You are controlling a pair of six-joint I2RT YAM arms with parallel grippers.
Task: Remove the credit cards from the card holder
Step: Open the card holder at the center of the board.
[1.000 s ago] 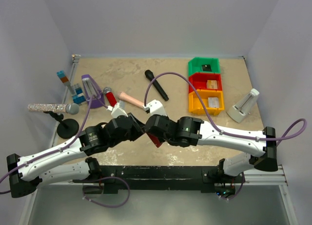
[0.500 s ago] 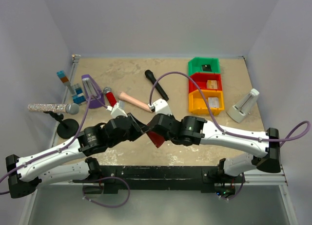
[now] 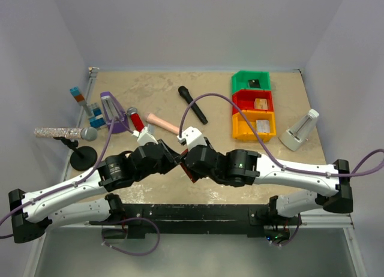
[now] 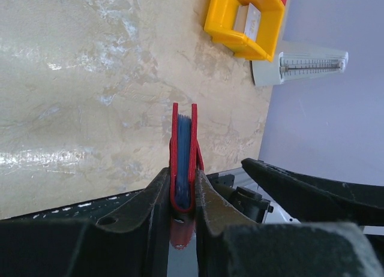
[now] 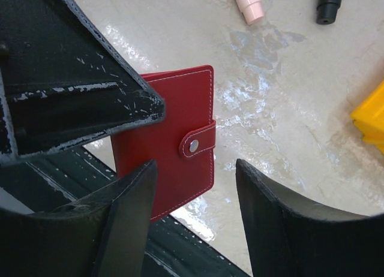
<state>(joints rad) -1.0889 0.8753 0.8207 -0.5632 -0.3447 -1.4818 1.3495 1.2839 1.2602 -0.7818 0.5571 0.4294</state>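
My left gripper (image 4: 182, 174) is shut on the spine side of the card holder (image 4: 183, 151), a dark red folded wallet held upright above the table's near edge. Blue-grey sleeves show between its covers. In the right wrist view the card holder (image 5: 168, 139) is closed, its snap tab fastened. My right gripper (image 5: 195, 169) stands open around its lower corner, with one finger (image 5: 129, 199) in front of the cover and the other clear of it. Any credit cards inside are hidden. A black card (image 3: 254, 83), a tan card (image 3: 260, 104) and a silver-grey card (image 3: 262, 126) lie in bins.
The green (image 3: 251, 80), red (image 3: 252, 101) and yellow (image 3: 254, 126) bins stand at the back right beside a white wedge-shaped object (image 3: 300, 130). A black microphone (image 3: 192, 104), a pink cylinder (image 3: 162, 122), a red microphone (image 3: 135, 119) and a glitter microphone on a stand (image 3: 63, 133) lie behind and to the left.
My right gripper has gone from shut to open, and it has turned a little. The left arm and the holder have not moved.
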